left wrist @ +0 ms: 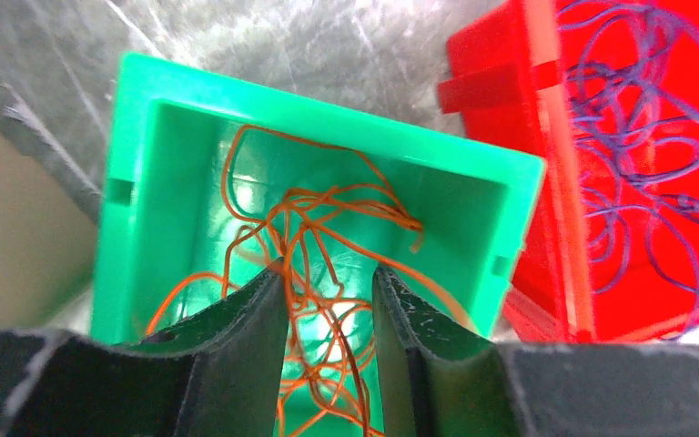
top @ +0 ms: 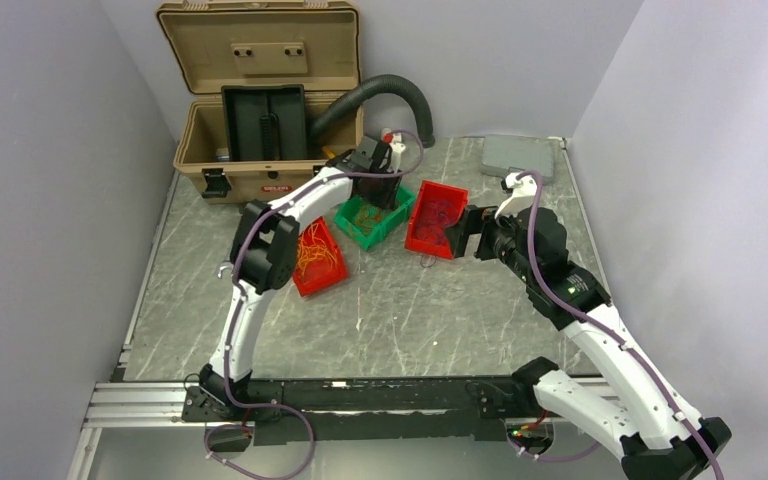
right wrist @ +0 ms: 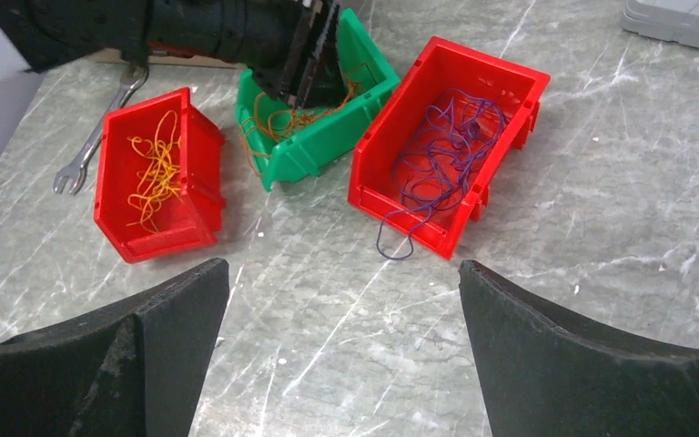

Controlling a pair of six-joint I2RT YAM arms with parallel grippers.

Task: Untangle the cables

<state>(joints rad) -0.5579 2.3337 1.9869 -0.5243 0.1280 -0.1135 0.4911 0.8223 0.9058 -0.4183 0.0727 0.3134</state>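
The left gripper (left wrist: 328,278) has its jaws parted, with thin orange wire strands (left wrist: 314,223) lying loose between and beyond them in the green plastic bin (left wrist: 328,118). This looks like a sorting drop, so the next move calls for lifting clear without snagging. The right gripper (right wrist: 344,273) gapes wide and empty; ahead of its jaws, purple wire strands (right wrist: 446,157) fill a red plastic bin (right wrist: 491,59).

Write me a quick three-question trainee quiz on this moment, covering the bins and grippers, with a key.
1. True or false: the right gripper holds a cable.
2. Which bin is the left gripper over? A red, B green, C none.
3. Fill in: the purple cables lie in a ___ bin.
Key: 1 false, its jaws stand wide open and empty; 2 B, the green bin; 3 red.
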